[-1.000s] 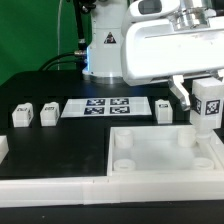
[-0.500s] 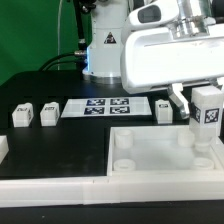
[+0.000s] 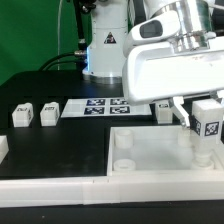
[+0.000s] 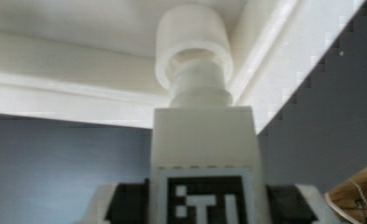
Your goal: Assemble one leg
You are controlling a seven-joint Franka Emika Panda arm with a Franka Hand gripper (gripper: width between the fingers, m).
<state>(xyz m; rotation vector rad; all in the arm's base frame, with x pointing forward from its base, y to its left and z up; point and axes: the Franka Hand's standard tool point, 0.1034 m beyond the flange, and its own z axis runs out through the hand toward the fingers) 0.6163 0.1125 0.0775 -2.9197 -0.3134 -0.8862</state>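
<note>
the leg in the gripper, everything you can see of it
The leg is a small white plastic-looking block with a black-and-white square marker on its face and a round stem below. It stands upright, clamped in the gripper, stem pointing down at a corner socket of the white panel on the exterior view's right. Whether it is seated is unclear.
</note>
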